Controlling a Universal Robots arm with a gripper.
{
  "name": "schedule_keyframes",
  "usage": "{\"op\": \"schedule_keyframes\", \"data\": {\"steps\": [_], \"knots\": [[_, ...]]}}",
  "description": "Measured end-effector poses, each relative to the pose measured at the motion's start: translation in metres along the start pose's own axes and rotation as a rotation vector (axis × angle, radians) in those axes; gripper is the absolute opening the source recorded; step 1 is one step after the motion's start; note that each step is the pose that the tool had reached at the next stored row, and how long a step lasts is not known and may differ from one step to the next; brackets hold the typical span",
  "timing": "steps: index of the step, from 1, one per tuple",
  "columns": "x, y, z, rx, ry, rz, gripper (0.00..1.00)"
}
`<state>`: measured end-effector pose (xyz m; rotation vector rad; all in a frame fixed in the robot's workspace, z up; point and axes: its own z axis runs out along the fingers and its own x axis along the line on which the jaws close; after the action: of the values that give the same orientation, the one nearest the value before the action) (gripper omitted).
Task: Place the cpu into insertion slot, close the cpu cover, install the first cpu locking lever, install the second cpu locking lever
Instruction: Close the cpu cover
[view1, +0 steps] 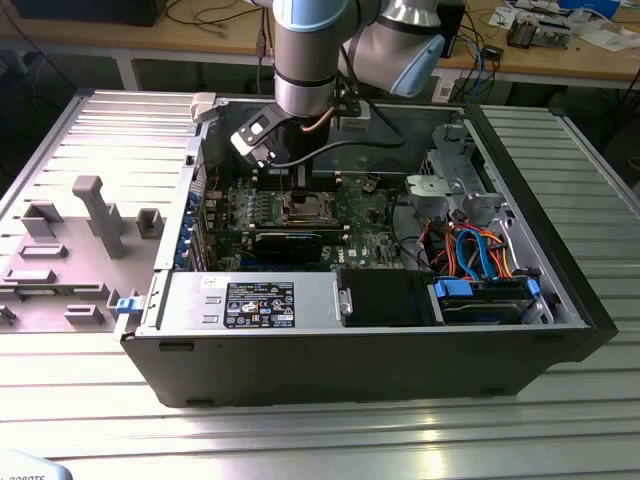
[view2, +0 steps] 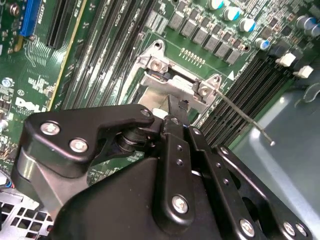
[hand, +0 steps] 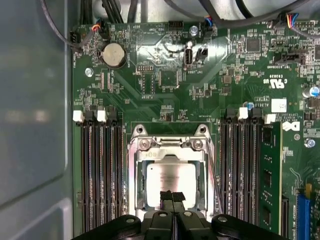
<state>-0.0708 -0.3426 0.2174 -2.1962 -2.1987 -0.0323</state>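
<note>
1. A grey and light-blue robot arm reaches down into an open black computer case that lies on a ribbed metal table
2. The black 2-fingered gripper has its fingers pressed together with no gap, and nothing can be seen between them
3. In the first wrist view its tips are over the near edge of the cpu, a small flat square chip with a silvery-tan metal top; whether they touch it cannot be told
4. The cpu lies flat in the insertion slot, a small square socket with a bright metal rim on the green motherboard
5. The cpu cover, a thin square silver-grey metal frame plate, lies down over the chip, whose top shows through the large middle opening
6. In the second wrist view the screwed end of the cpu cover sits just beyond the gripper
7. A thin metal wire locking lever juts out from 1 corner of the socket, slanting across the long black memory slots; its bent free end is not hooked down
8. In the first wrist view the memory slots flank the socket on both sides, a green memory module stands in 1 of them, and a round silver coin battery sits well apart from the socket
</note>
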Motion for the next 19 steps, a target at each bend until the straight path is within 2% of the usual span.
{"op": "schedule_keyframes", "data": {"steps": [5,10,12,13,15,17,19], "knots": [[-0.0001,-0.0074,0.0019,0.0012,-0.0003,-0.025,0.11],[-0.0003,-0.0082,0.0074,0.0044,-0.0001,-0.041,0.11],[-0.0007,-0.0083,0.0127,0.0104,-0.001,-0.043,0.11],[-0.0007,-0.0084,0.0134,0.0115,-0.001,-0.043,0.11],[-0.0002,-0.0081,0.0117,0.0096,0.0018,-0.044,0.11],[-0.0002,-0.0083,0.0066,0.0108,0.0002,-0.044,0.11],[-0.0002,-0.0083,0.0054,0.0107,0.0001,-0.043,0.11]]}}
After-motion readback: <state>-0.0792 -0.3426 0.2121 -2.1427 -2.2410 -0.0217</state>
